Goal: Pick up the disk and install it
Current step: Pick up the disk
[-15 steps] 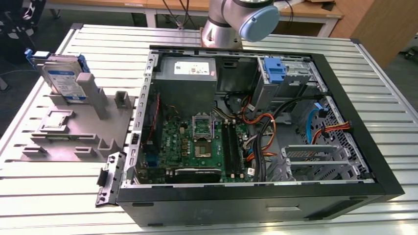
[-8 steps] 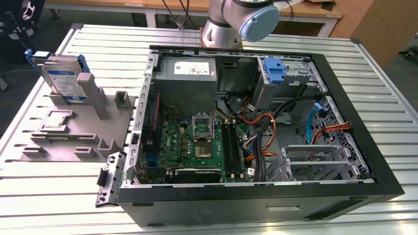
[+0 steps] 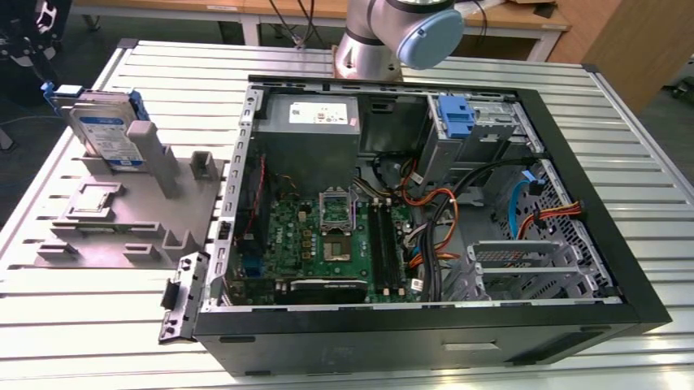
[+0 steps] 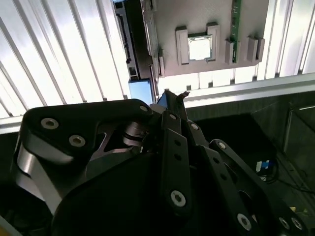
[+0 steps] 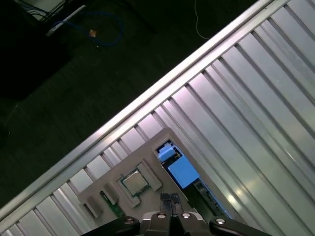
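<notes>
Evidently pre-grasp, the black gripper (image 5: 170,199), closed and empty, hovered above the blue-framed grey metal disk (image 5: 181,171); grasping required opening.

disk (image 3: 103,130): grey metal, blue plastic frame | table (image 3: 184,73): ribbed shiny metal | gripper (image 5: 170,199): black metal, slight sheen

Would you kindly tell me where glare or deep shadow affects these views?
Exterior view: table slats at left glare white, the disk reads plainly, inside the case somewhat shaded. Second wrist view: the table slats glare white, the gripper is a dark mass. First wrist view: slats shine, the floor beyond is almost black.
</notes>
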Controlling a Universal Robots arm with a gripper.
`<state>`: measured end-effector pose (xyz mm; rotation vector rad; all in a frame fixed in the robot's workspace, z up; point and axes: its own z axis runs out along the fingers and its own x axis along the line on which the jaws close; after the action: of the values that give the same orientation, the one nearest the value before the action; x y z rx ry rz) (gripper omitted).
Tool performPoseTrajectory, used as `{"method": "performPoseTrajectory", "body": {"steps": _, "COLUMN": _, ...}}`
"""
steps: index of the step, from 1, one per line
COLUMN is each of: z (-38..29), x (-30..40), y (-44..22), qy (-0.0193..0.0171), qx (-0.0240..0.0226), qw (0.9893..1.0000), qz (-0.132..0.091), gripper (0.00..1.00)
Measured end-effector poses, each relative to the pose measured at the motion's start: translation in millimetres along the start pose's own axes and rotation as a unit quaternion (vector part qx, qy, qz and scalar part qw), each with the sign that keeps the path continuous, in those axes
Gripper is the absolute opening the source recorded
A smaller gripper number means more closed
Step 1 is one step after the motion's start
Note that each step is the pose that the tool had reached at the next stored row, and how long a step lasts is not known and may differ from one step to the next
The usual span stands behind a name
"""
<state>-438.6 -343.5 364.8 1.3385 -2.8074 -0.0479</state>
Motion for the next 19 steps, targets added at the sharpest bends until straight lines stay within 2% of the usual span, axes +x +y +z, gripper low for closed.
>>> {"method": "performPoseTrajectory", "body": {"steps": 4, "z": 0.0, "x": 0.0, "y": 0.0, "qy": 0.0012, "qx": 0.0004, "qw": 0.9996, "qz": -0.029, "gripper": 0.1}}
{"method": "performPoseTrajectory", "body": {"steps": 9, "z": 0.1, "x": 0.0, "y": 0.0, "qy": 0.0023, "qx": 0.0008, "qw": 0.9984, "qz": -0.056, "gripper": 0.1}}
{"method": "performPoseTrajectory", "body": {"steps": 19, "z": 0.1, "x": 0.0, "y": 0.0, "qy": 0.0025, "qx": 0.0009, "qw": 0.9981, "qz": -0.062, "gripper": 0.1}}
